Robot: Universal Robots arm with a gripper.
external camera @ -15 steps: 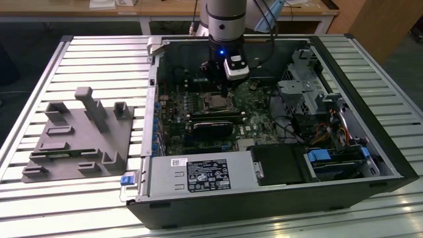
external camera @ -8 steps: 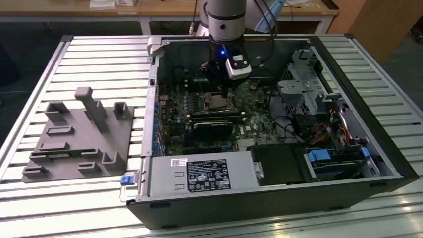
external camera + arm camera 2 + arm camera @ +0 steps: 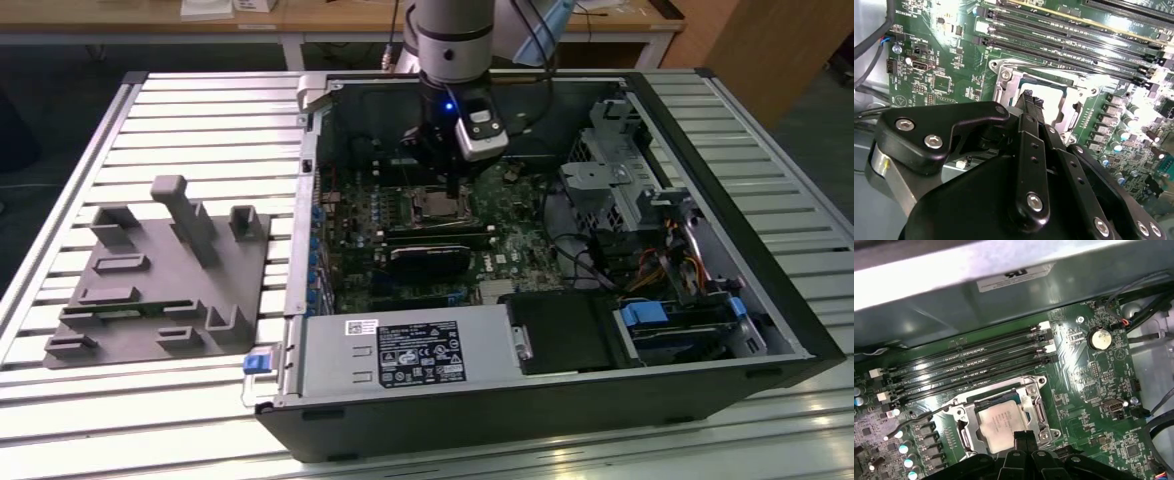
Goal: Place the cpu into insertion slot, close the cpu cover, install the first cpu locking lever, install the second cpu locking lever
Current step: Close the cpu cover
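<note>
Tool clenched: fingertips pressed together with nothing between them, hanging over one edge of the cpu. I cannot tell whether they touch it.

Surroundings: long black memory slots run just beside the socket. The grey case wall rises beyond them. A coin cell sits well apart, a row of capacitors lines the opposite side, and cables crowd the board's edge.

Cpu: dull grey-tan square, lying flat in the insertion slot. The cpu cover frames it in silver; whether it is latched I cannot tell.

Room: in the exterior view my arm reaches down into the open computer case on the slatted desk. A black card lies near the slot.
</note>
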